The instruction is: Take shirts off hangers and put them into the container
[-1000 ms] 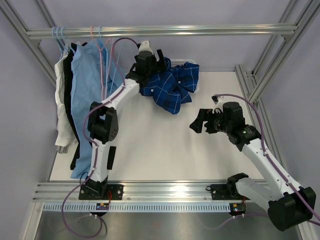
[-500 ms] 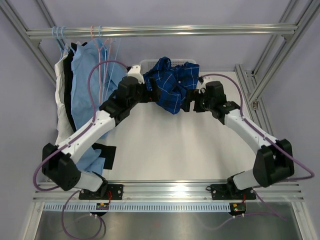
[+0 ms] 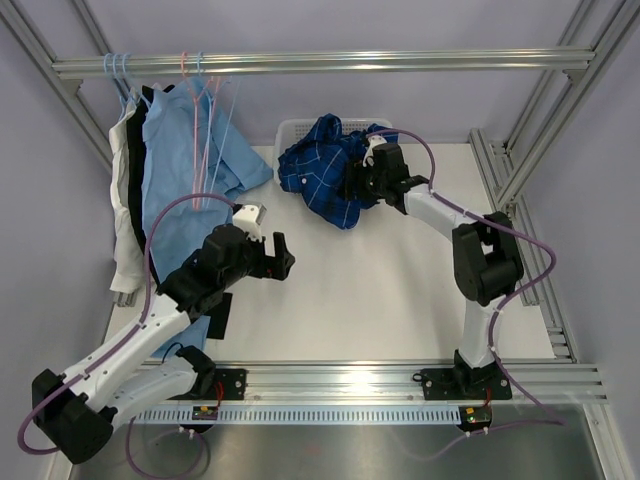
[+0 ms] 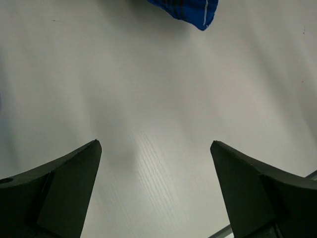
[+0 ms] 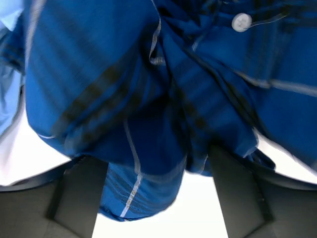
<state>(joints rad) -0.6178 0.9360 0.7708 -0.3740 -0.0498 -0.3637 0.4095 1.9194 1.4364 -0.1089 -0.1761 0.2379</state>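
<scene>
A dark blue checked shirt (image 3: 335,175) lies crumpled, partly in the white container (image 3: 296,128) and partly spilling onto the table. My right gripper (image 3: 357,182) is pushed into its right side. In the right wrist view a hanging fold of this shirt (image 5: 143,148) sits between the two fingers (image 5: 79,196), which stand apart and open. My left gripper (image 3: 277,256) hovers open over bare table, well short of the shirt, whose tip (image 4: 190,10) shows at the top of its wrist view. Light blue (image 3: 185,175), black (image 3: 135,190) and white (image 3: 125,235) shirts hang on hangers (image 3: 190,68) at the left.
The rail (image 3: 320,62) runs across the back with pink and pale blue hangers hooked on its left end. Two bare hangers (image 3: 218,125) dangle in front of the light blue shirt. Frame posts (image 3: 545,120) stand at the right.
My left arm has let go of the blue shirt and drawn back toward the near left. My right arm has reached across to the shirt, and its fingers stand around a fold.
</scene>
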